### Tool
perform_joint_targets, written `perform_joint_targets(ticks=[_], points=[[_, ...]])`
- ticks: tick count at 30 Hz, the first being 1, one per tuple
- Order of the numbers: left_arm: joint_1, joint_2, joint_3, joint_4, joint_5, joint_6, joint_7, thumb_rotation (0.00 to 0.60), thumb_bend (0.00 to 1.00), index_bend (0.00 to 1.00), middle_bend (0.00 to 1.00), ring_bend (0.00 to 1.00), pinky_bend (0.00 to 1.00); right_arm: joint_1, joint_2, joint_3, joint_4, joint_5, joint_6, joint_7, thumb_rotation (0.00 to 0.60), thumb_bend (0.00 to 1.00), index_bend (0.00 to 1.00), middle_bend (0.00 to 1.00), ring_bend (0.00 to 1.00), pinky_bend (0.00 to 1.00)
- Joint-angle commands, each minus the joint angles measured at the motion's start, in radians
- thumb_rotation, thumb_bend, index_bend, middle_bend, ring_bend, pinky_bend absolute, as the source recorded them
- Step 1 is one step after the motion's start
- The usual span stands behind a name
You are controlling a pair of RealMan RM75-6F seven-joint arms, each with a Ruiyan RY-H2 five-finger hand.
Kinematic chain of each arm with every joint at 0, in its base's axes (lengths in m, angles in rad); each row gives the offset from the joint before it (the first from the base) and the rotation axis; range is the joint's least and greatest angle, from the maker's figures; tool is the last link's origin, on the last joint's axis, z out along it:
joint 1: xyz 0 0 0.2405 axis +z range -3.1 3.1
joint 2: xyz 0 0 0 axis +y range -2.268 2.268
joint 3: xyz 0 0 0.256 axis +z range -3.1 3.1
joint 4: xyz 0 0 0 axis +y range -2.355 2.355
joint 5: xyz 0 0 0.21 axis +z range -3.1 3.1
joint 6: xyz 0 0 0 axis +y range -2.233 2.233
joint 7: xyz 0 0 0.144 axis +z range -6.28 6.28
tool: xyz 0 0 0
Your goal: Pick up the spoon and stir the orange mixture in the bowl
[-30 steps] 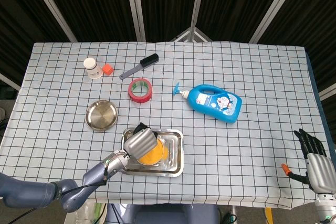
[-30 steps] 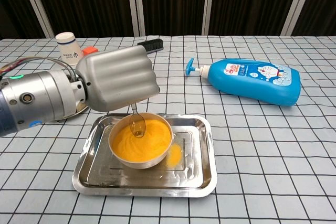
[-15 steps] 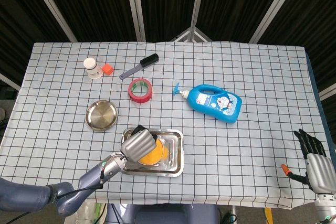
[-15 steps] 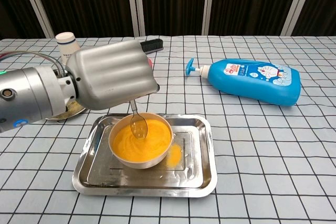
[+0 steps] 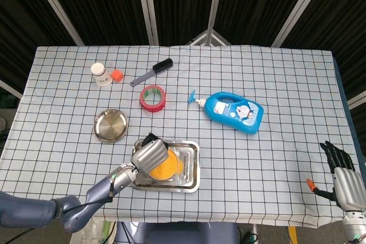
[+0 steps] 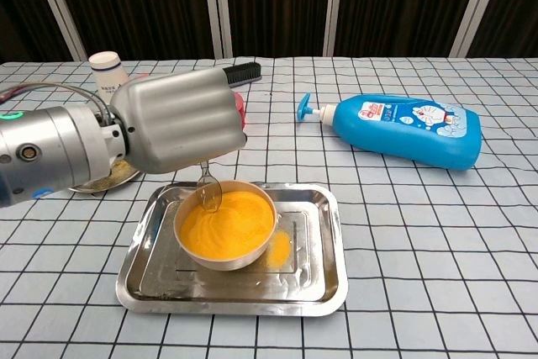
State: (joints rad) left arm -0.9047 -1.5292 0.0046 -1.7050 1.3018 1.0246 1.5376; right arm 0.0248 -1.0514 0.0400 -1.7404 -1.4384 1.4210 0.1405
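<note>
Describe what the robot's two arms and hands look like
The left hand has a smooth silver-grey ridged shell on a metallic cylindrical wrist with a small green light and thin cables; its arm is blue-grey. The right hand has black fingers, a silver-grey back and an orange tip at its side.

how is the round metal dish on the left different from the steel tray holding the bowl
The round metal dish is circular; the steel tray is rectangular with rounded corners. In the head view the dish looks smaller than the tray. The dish sits alone on the cloth, left of and behind the tray, while the tray carries the bowl of orange mixture and a spill of orange beside it. Both are shiny bare metal, lying flat on the checked tablecloth.
</note>
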Motion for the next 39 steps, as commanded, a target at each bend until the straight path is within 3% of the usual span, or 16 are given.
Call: perform_joint_targets(ticks=[1, 10, 20, 39], points=[[-0.008, -0.010, 0.000, 0.016, -0.001, -0.006, 0.009, 0.600, 0.74, 0.81, 1.00, 1.00, 1.00, 0.000, 0.000, 0.000, -0.001, 0.000, 0.000, 0.000, 0.600, 0.31, 0.00, 0.00, 0.00, 0.00], [-0.011, -0.065, 0.002, 0.043, -0.020, -0.006, 0.009, 0.600, 0.74, 0.81, 1.00, 1.00, 1.00, -0.001, 0.001, 0.001, 0.000, 0.000, 0.002, 0.002, 0.600, 0.31, 0.00, 0.00, 0.00, 0.00], [-0.005, -0.087, 0.010, 0.001, -0.026, 0.007, -0.014, 0.600, 0.74, 0.81, 1.00, 1.00, 1.00, -0.001, 0.001, 0.001, 0.001, -0.002, 0.002, 0.000, 0.600, 0.31, 0.00, 0.00, 0.00, 0.00], [0.008, -0.044, 0.039, -0.100, 0.041, 0.034, -0.045, 0.600, 0.74, 0.81, 1.00, 1.00, 1.00, -0.001, 0.002, 0.000, -0.003, 0.003, 0.000, -0.007, 0.600, 0.31, 0.00, 0.00, 0.00, 0.00]])
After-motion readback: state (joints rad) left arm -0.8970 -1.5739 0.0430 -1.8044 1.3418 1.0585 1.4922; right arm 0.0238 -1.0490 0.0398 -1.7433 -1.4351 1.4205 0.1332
